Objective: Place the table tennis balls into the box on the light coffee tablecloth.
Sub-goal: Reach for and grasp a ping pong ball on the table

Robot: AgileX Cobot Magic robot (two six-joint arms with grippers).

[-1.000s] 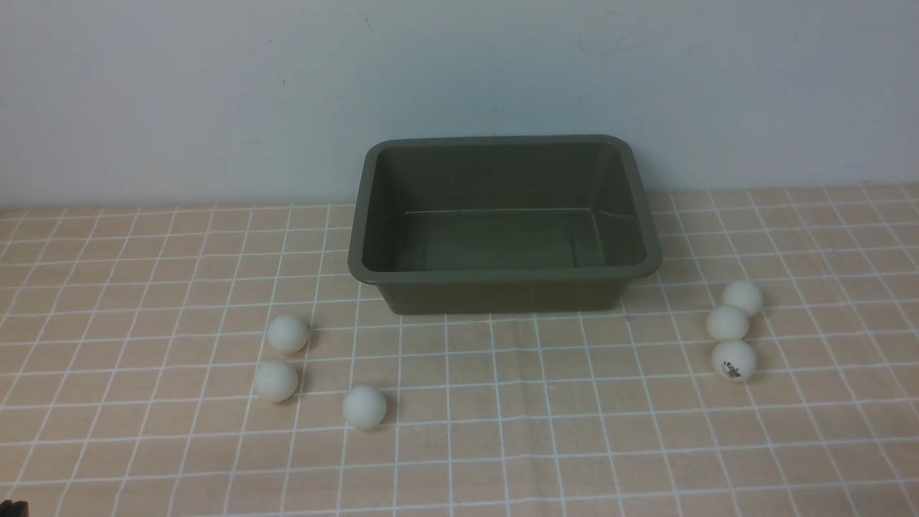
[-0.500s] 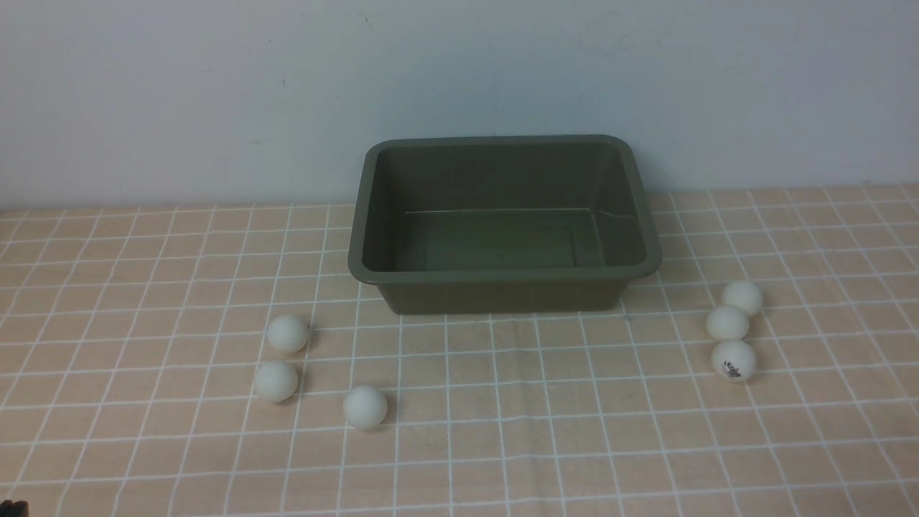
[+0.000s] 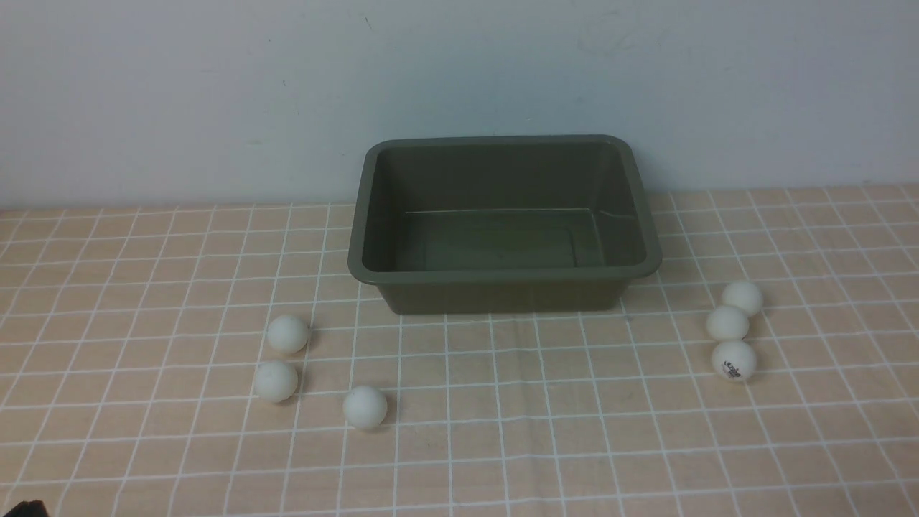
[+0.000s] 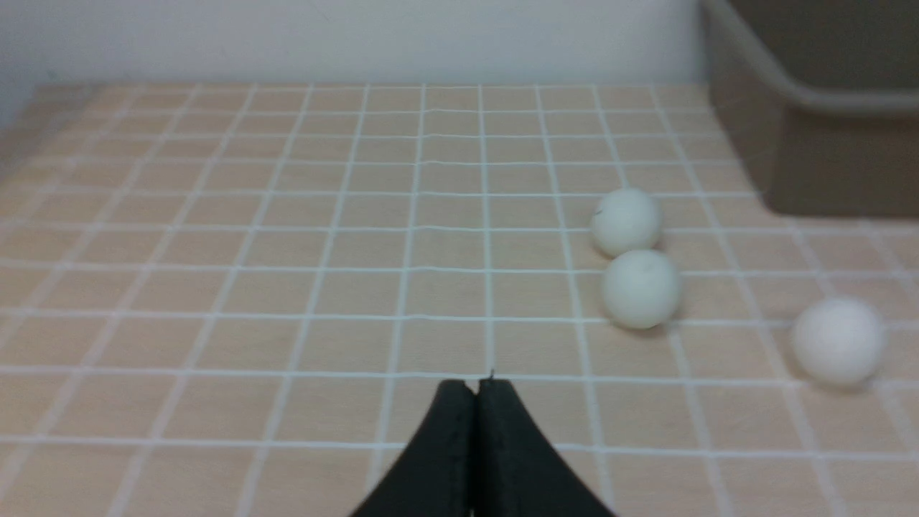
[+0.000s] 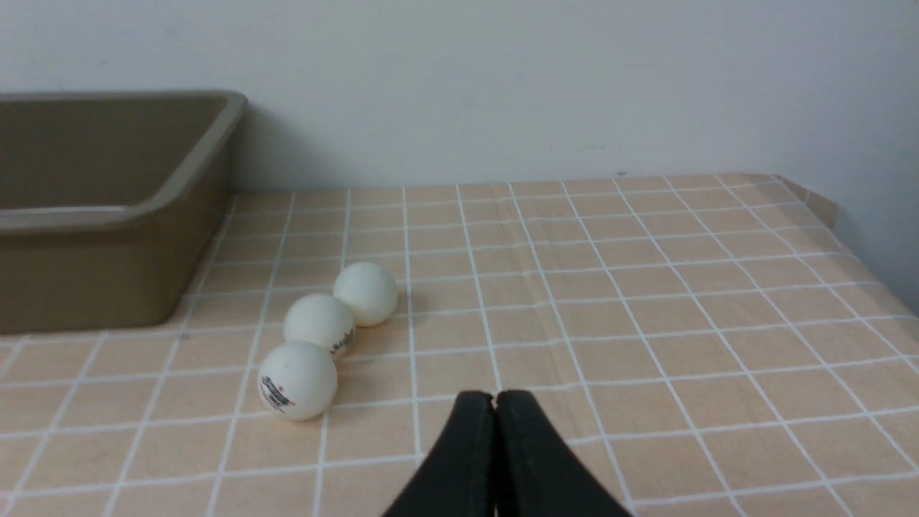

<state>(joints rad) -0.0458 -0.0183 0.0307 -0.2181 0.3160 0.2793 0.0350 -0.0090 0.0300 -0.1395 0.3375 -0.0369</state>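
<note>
Tablecloth [image 3: 502,445], balls [image 3: 365,407], box [image 3: 502,296] as before.

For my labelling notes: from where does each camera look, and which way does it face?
Front: between the arms, facing box, six balls, cloth; hardly any robot shows.
Left wrist: on left arm, facing three balls; shut left gripper shows.
Right wrist: on right arm, facing three other balls; shut right gripper shows.
Shared: all show the box; front and right wrist see the same three balls.
</note>
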